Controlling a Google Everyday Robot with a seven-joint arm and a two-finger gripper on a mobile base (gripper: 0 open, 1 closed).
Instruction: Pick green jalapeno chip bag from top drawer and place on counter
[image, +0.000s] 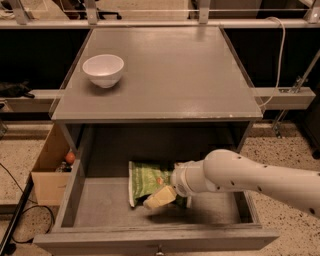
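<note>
At the front of the frame, the drawer (92, 212) stood pulled fully out, front knob at the bottom edge, flat grey floor exposed.

- Gripper (160, 197): low inside the drawer, toward the front of the middle, reaching in from the right on the white arm (250, 177). Its pale yellowish tip lay over the near edge of the bag (146, 178). Whether it was wide, narrow or already closed on the foil: cannot tell from where I stood.
- Bag: flat on the drawer floor, mid-drawer, not lifted. The visible green part spread up-left of the gripper tip and toward the back of the drawer, with a white seam running front to back along its left side. Its right end was hidden behind the wrist, so the long axis was uncertain; it looked to run roughly left to right.
- Key relation: the bag sat directly under and just behind the tip, touching or nearly so. Judgement: any grasp would close across the bag's right part, and the lift must then clear the drawer and the overhanging counter lip.
- Counter (175, 75): above and behind the drawer, carrying a white bowl (103, 70) at rear left, well apart from the bag.
- Cardboard box (47, 172): on the ground to the left, beside the drawer.
</note>
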